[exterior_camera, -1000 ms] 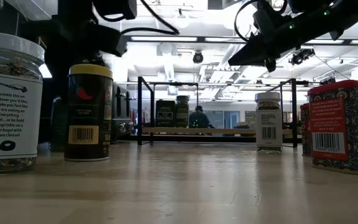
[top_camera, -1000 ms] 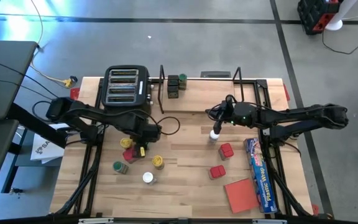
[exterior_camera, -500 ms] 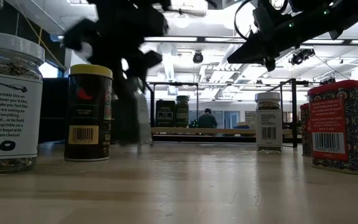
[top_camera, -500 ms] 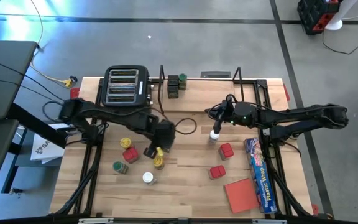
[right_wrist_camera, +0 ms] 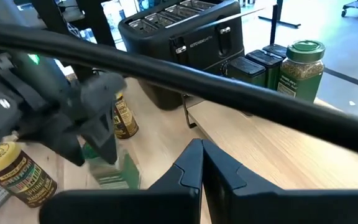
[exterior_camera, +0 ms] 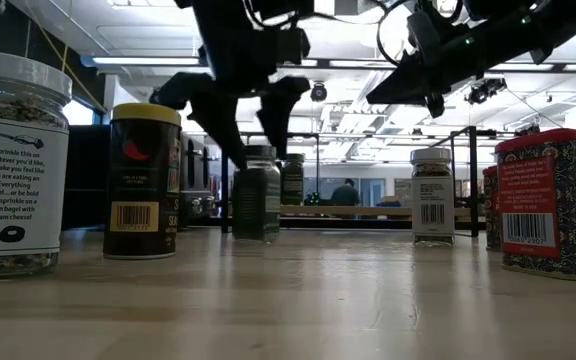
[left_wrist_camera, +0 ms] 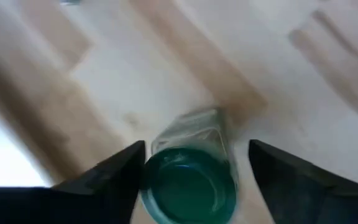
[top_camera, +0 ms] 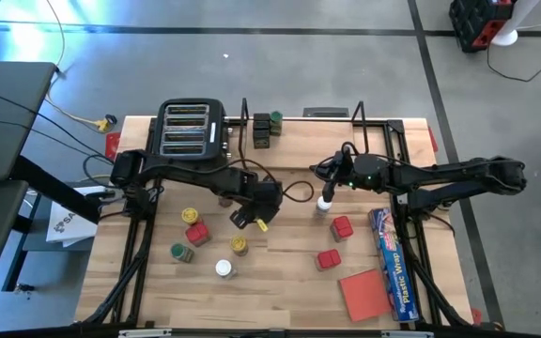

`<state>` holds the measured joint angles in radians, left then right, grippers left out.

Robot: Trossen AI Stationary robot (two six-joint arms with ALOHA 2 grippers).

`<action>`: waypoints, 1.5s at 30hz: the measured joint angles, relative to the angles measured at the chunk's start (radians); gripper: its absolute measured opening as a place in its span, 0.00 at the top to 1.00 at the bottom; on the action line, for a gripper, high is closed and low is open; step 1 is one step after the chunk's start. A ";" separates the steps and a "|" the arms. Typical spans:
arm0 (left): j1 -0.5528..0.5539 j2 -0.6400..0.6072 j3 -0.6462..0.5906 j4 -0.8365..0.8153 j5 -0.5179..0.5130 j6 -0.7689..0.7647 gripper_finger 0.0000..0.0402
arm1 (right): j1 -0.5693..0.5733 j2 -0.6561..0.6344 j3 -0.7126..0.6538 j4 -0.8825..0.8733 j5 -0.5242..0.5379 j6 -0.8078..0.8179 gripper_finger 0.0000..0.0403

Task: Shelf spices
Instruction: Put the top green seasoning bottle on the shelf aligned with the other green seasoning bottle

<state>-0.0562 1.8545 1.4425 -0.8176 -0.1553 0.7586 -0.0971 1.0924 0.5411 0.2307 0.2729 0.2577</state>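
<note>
Left end effector (top_camera: 249, 218) is out over the middle of the tabletop (top_camera: 280, 282), w/ a green-lidded glass jar (left_wrist_camera: 191, 174) between its fingers (left_wrist_camera: 114, 177). Left wrist view: green lid sits in the gap, fingers spread to either side, a sliver of space on each side, so open around the jar, no clear clamp. Low view: jar (exterior_camera: 256, 203) stands upright on the wood w/ the end effector (exterior_camera: 238, 105) straddling its top from above.

Right end effector (top_camera: 326, 195) hangs right of centre, directly above a white-lidded jar (top_camera: 324, 204) standing on the tabletop. Right wrist view: its two fingers (right_wrist_camera: 188, 171) meet at the tips, closed, nothing held.

Shelf (top_camera: 383, 141) runs along the far edge, right of the black toaster (top_camera: 191, 131). It holds three dark square tins (top_camera: 262, 127) and one green-lidded jar (top_camera: 276, 122) at its left end; rest of the board bare.

Loose spices, near-left area: yellow-lidded jar (top_camera: 190, 217), red square tin (top_camera: 195, 234), green-lidded jar (top_camera: 178, 252), another yellow-lidded jar (top_camera: 239, 245), white-lidded jar (top_camera: 223, 268). Near-right: two red square tins (top_camera: 342, 226) (top_camera: 328, 259), beside a flat red pad (top_camera: 363, 292) and the blue plastic-wrap box (top_camera: 391, 260) along the right edge.

Low view: a person (exterior_camera: 344, 192) shows far off in the room behind the shelf.
</note>
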 joint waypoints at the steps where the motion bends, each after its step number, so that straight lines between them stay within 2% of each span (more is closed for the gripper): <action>1: -0.001 -0.001 0.008 0.000 -0.021 -0.016 0.23 | 0.000 0.000 0.000 -0.002 0.000 0.000 1.00; 5: -0.003 -0.001 0.040 -0.013 -0.109 -0.122 0.16 | 0.000 0.000 0.000 -0.002 0.000 0.000 1.00; 9: -0.005 -0.035 0.054 -0.037 -0.111 -0.288 0.15 | 0.000 0.000 0.000 -0.003 0.000 0.000 1.00; 12: -0.007 -0.076 0.054 -0.064 -0.110 -0.530 0.15 | 0.000 0.000 0.000 -0.011 0.000 0.000 1.00; 17: 0.005 -0.120 0.041 -0.072 -0.119 -1.111 0.14 | 0.000 0.000 0.000 -0.009 0.000 -0.005 1.00; 21: -0.007 -0.094 -0.003 -0.042 -0.145 -1.285 0.14 | 0.000 0.000 0.000 -0.007 0.000 -0.013 1.00; 29: -0.002 -0.034 -0.005 0.016 -0.159 -1.350 0.14 | 0.000 0.000 0.000 -0.016 0.000 -0.012 1.00; 35: 0.026 -0.022 -0.005 0.000 -0.090 -1.342 0.16 | 0.000 0.000 0.000 -0.018 0.000 -0.011 1.00; 40: 0.052 -0.022 -0.005 -0.005 -0.049 -1.333 0.22 | 0.000 0.000 0.000 -0.019 0.000 -0.008 1.00; 45: 0.072 -0.022 -0.005 -0.024 0.010 -1.323 0.33 | 0.000 0.000 0.000 -0.020 0.000 -0.004 1.00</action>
<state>0.0154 1.8324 1.4376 -0.8411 -0.1456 -0.5641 -0.0971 1.0927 0.5415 0.2106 0.2733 0.2539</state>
